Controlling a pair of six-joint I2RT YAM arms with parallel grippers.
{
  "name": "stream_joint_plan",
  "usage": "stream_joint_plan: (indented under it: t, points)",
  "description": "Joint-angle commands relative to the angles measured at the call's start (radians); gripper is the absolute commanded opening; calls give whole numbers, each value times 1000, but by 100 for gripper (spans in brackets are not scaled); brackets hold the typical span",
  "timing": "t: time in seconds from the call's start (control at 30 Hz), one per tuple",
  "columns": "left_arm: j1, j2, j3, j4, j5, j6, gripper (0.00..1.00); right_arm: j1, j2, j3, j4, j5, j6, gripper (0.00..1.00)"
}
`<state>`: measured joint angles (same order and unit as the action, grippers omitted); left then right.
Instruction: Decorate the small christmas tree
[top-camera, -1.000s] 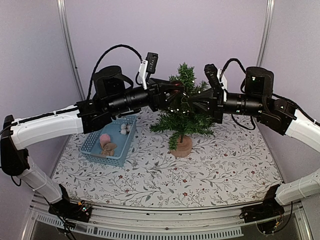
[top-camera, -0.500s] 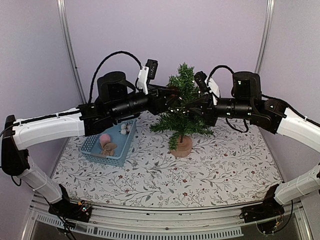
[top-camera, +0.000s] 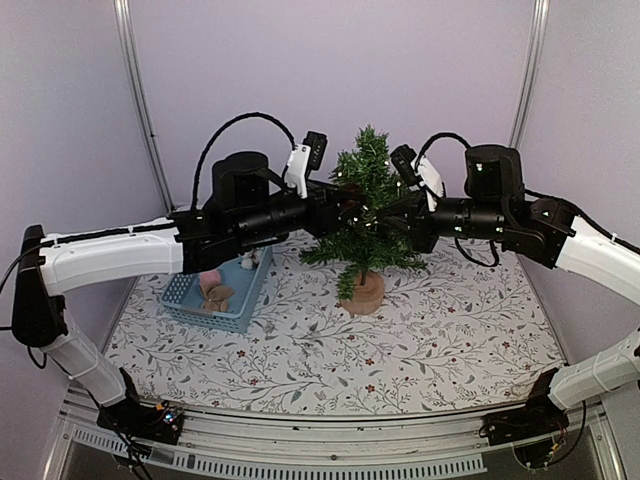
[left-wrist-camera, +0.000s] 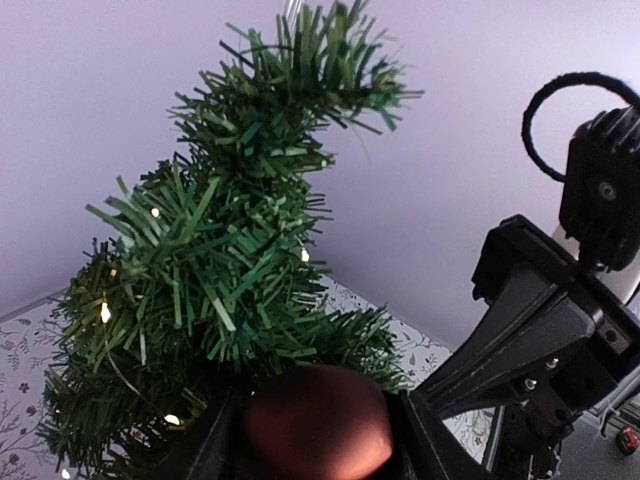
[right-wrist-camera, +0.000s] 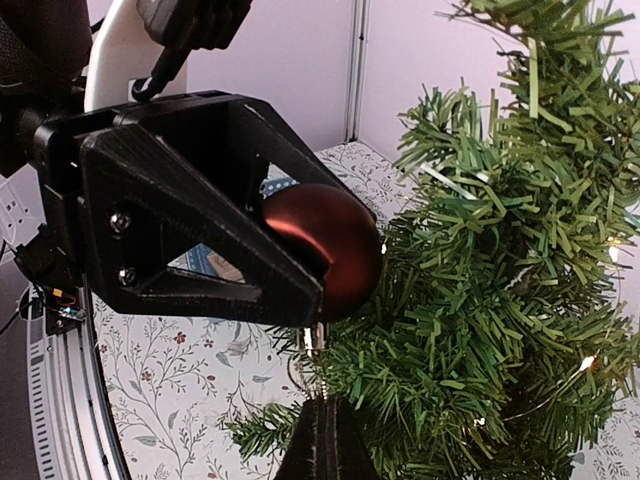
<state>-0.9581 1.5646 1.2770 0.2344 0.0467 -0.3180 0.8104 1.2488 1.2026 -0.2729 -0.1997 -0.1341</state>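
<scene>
- The small christmas tree (top-camera: 368, 200) stands upright at the centre of the overhead view. It rests on its round wooden base (top-camera: 364, 292) on the floral tablecloth (top-camera: 450, 330), and both arms meet at its upper half.
- The tree looks light and top-heavy for so small a footing. The bristly branches should bend and spring back, so a sideways push would likely rock or tip it. It is best steadied at the base, not by the needles.
- The left gripper (top-camera: 345, 205) comes in from the left and is clamped on a red bauble (right-wrist-camera: 325, 245), which is pressed against the foliage at mid-height. In the left wrist view the bauble fills the bottom centre between the fingers.
- The bauble is glossy, smooth and round, so it is probably slippery and perhaps brittle. A gentle, even hold across its widest part suits it.
- The right gripper (right-wrist-camera: 325, 430) enters from the right with its jaws fully closed. Its tip sits just below the bauble, at the bottom centre of its own view.
- A thin silvery bit shows at that tip. I cannot tell whether it is the bauble's hanging loop, or whether it is pinched.
- Fairy lights (left-wrist-camera: 105, 313) on fine wire thread through the branches and could snag a finger or a loop.
- A blue basket (top-camera: 190, 285) holding small items (top-camera: 215, 290) sits at left centre under the left arm. It is apart from the tree and not in the way.
</scene>
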Motion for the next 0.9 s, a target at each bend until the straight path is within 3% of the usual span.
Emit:
stream_joint_plan:
  t: [0.0, 0.7, 0.87]
  points:
    - [-3, 23, 39, -21, -18, 4, 0, -4, -17, 2, -20, 46, 14, 0]
    - [-3, 65, 71, -44, -44, 16, 0, -27, 20, 38, -40, 87, 15, 0]
    - [-2, 71, 67, -66, -120, 15, 0, -27, 36, 57, -49, 73, 6, 0]
